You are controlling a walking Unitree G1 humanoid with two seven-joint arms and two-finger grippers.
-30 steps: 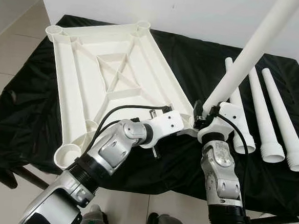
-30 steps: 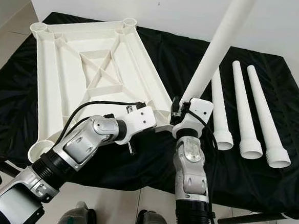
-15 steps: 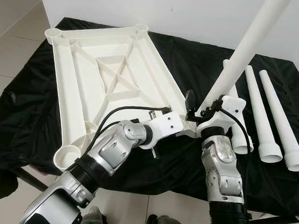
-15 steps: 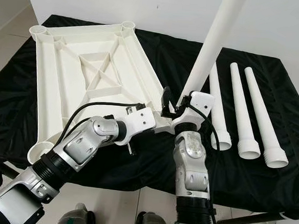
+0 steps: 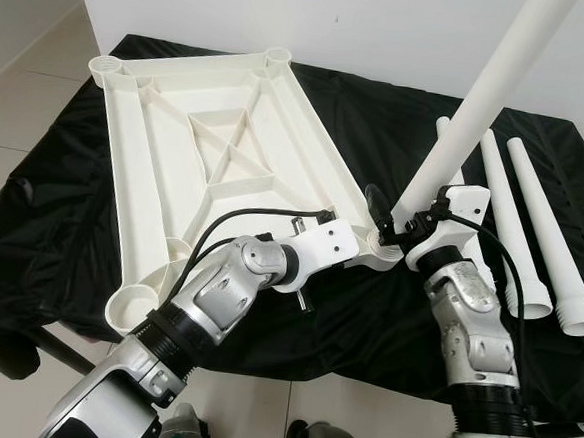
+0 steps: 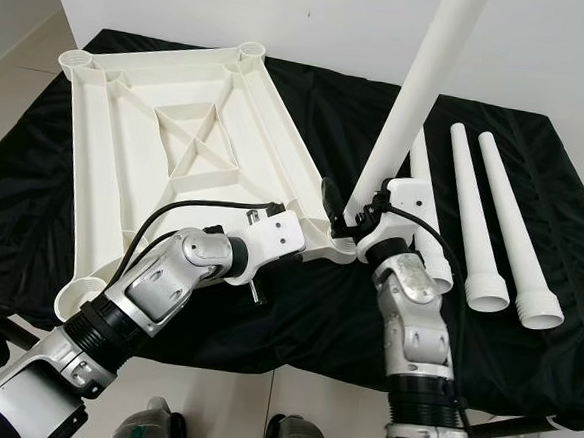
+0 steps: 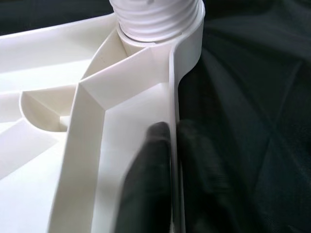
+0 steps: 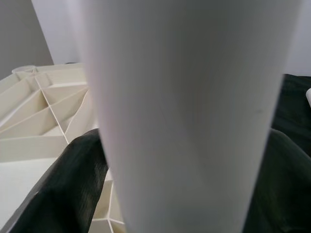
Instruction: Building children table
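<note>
Tabletop [image 5: 207,143], white and ribbed, lies upside down on a black cloth [image 5: 399,126] over the desk, its near right corner socket holding a white leg [image 5: 481,102] that rises toward one o'clock. Left jaws [image 7: 167,165] are closed on the tabletop's near rim just short of that socket, one black finger on each side of the wall. Right jaws [image 6: 357,219] sit around the leg's lower end, fingers either side of it; whether they press it I cannot tell. Three more legs [image 6: 493,213] lie side by side on the cloth at three o'clock. Beyond stand a white wall [image 5: 287,8] and pale floor tiles [image 5: 21,80].
</note>
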